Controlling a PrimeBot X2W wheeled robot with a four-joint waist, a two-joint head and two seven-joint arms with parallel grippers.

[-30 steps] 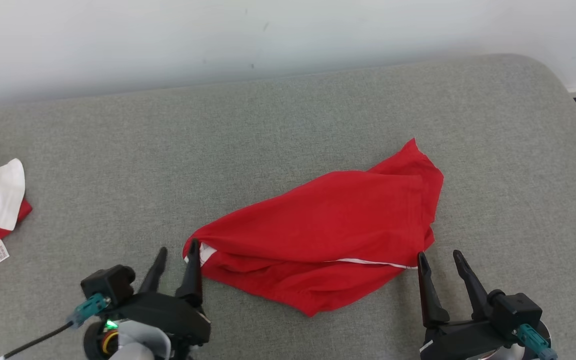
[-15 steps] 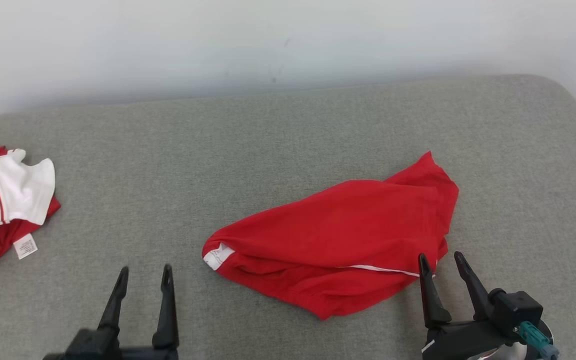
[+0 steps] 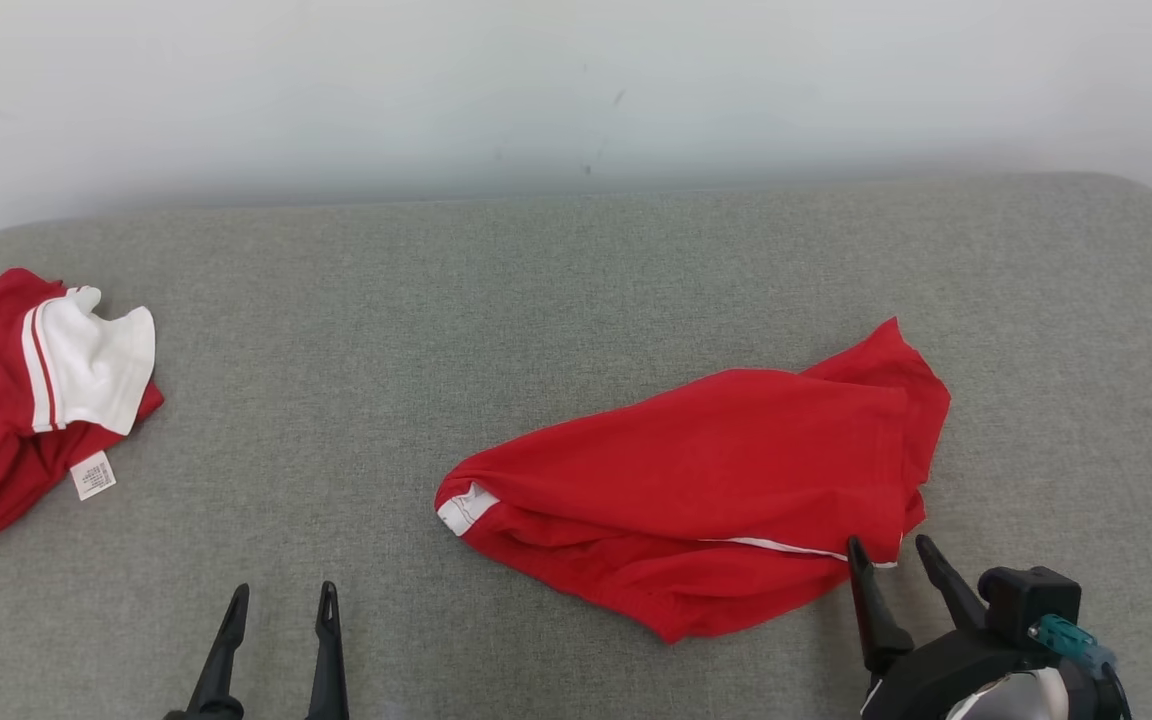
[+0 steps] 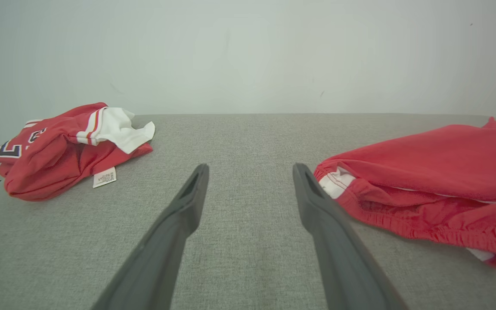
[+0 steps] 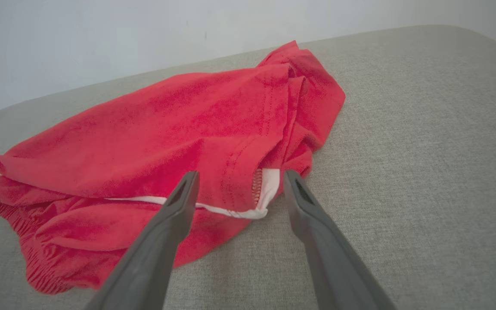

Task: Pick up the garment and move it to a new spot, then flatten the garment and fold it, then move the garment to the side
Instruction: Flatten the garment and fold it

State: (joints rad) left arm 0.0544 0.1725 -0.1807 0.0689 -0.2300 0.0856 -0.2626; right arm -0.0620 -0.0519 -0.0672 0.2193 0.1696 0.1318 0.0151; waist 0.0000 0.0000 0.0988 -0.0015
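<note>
Now both stand spread wide and empty: the red shorts (image 3: 716, 470) lie just ahead of my right claw (image 3: 887, 542), and off to the right of my left claw (image 3: 281, 590).

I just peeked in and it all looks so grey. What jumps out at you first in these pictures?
The bright red garment, crumpled on the grey padded surface right of the middle, grabs the eye first. Next comes a red-and-white shirt bunched at the far left edge. At the bottom, the open left gripper is over bare fabric, and the open right gripper is at the garment's white-trimmed corner.
</note>
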